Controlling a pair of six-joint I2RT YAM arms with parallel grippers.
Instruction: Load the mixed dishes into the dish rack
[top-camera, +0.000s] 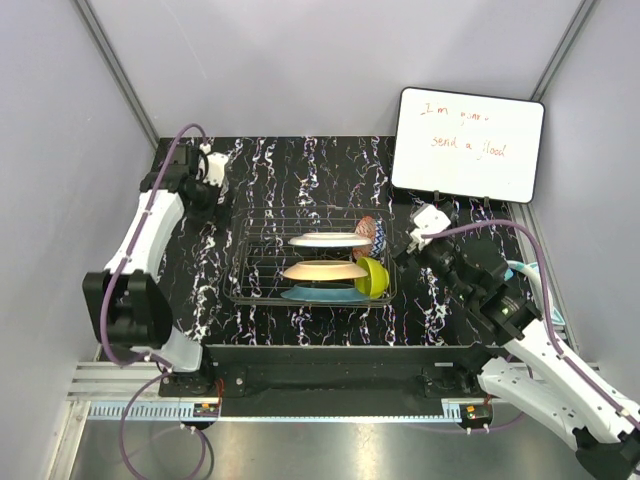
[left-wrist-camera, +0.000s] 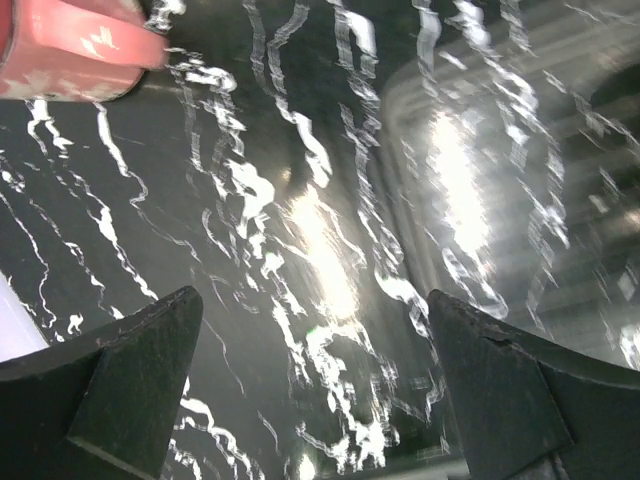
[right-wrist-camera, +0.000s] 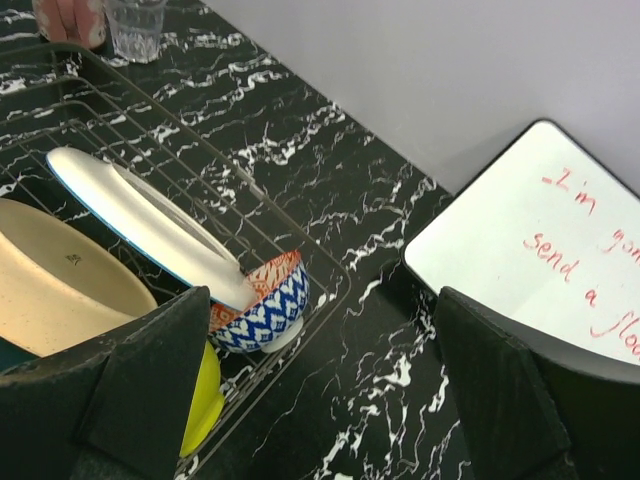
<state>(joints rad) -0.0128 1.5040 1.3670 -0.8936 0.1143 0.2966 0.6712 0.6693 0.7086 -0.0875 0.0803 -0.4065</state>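
Note:
The dark wire dish rack stands mid-table. On edge in it are the white plate, the peach plate and the teal plate. At its right end are the lime-green bowl and the red-white patterned bowl. My left gripper is open and empty at the back left. In its wrist view the pink mug is ahead on the left and the blurred dish rack on the right. My right gripper is open and empty just right of the rack, beside the patterned bowl.
A whiteboard with red writing leans at the back right, close to my right gripper, and also shows in the right wrist view. A small teal curved object lies beside my right arm. Grey walls close in the table on three sides.

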